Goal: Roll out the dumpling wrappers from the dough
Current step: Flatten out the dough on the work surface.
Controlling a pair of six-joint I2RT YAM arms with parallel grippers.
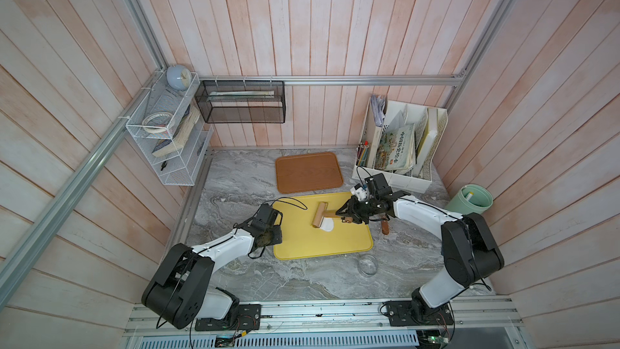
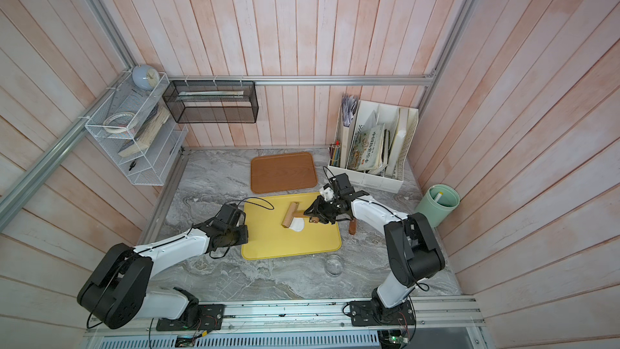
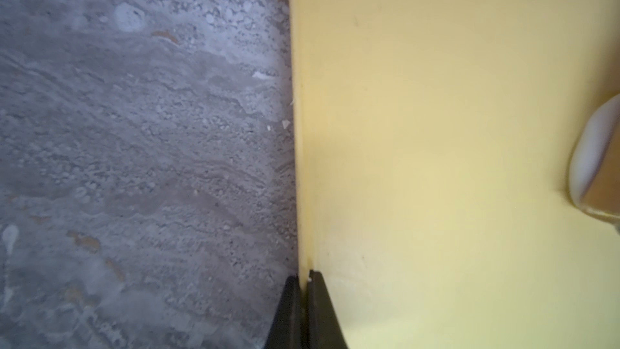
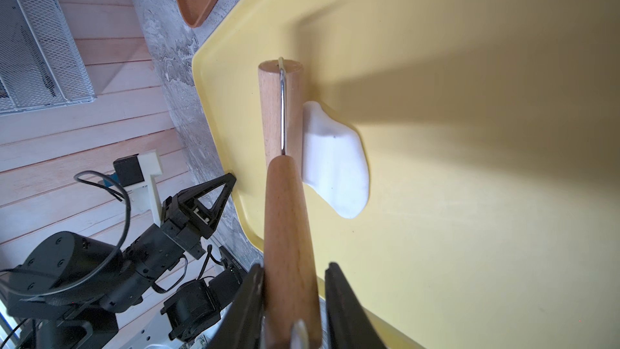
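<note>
my left jaws were clenched on the tray (image 3: 436,162) rim. my right jaws grasped the roller (image 4: 287,203) by its handle; ahead of them its drum touched the dough (image 4: 335,162), which lay on the tray, well apart from my left jaws.

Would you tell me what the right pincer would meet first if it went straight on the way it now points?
Probably the dough: it lies on the yellow tray just ahead of the right pincer, beside the roller it grips. Depth is unclear, though.
</note>
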